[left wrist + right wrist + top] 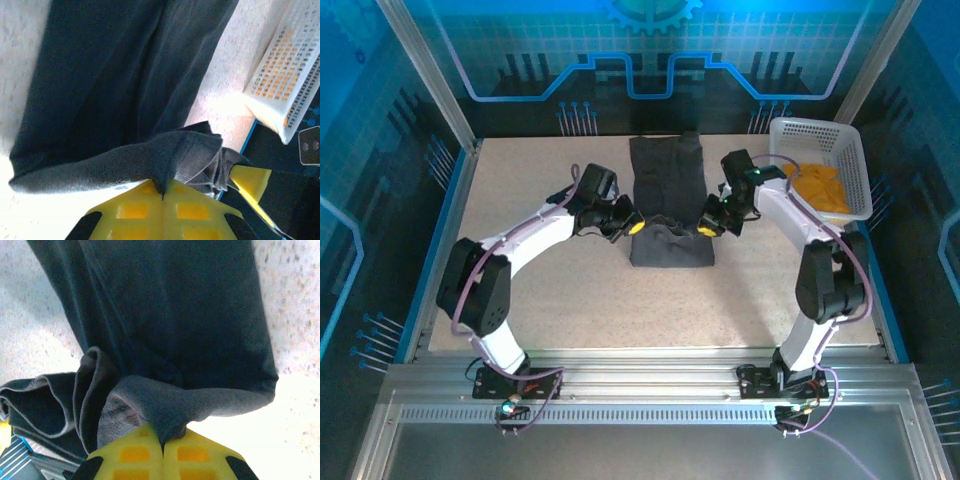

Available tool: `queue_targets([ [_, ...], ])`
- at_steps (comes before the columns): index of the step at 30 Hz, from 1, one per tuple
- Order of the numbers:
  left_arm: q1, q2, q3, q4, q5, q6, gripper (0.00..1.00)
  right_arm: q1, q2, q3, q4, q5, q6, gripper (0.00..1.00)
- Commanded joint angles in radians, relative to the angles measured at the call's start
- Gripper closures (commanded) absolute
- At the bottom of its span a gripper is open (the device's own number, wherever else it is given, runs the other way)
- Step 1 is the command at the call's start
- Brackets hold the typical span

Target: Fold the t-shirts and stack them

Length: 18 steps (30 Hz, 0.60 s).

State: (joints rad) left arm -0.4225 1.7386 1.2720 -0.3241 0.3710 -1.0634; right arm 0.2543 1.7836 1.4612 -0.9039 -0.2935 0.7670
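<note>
Two arms reach in from the near edge of the table (570, 300). A broad stretch of bare tabletop is left open nearer than the charcoal t-shirt (667, 170).

Two t-shirts are counted. The charcoal one is laid at the table's middle as a long strip running away from the arms, with its near part rumpled.

Two grippers are counted. At the left edge of the rumpled part, the left gripper (635, 227) is clenched on a fold of the cloth. At the right edge, the right gripper (706, 229) is clamped on the cloth likewise.

Bare table is left open on both sides of the charcoal t-shirt.

To its far right, well apart, one white basket (817, 128) is set by the table's right edge. The orange t-shirt (820, 188) is held crumpled inside it.
</note>
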Motion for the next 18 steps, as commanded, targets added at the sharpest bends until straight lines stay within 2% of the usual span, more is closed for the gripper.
queue_targets([
  [1,0.028,0.071,0.076,0.019,0.016,0.054,1.0,-0.023,0.08,0.092,0.001,0.013,0.001,1.0],
  [15,0.095,0.324,0.271,0.064,0.063,0.084,1.0,-0.066,0.365,0.356,-0.02,0.02,-0.012,0.99],
  [16,0.097,0.342,0.282,0.085,0.077,0.081,0.95,-0.068,0.378,0.369,-0.029,0.025,-0.012,0.94],
  [18,0.099,0.367,0.318,0.07,0.08,0.09,0.76,-0.078,0.394,0.388,-0.033,0.029,-0.019,0.77],
])
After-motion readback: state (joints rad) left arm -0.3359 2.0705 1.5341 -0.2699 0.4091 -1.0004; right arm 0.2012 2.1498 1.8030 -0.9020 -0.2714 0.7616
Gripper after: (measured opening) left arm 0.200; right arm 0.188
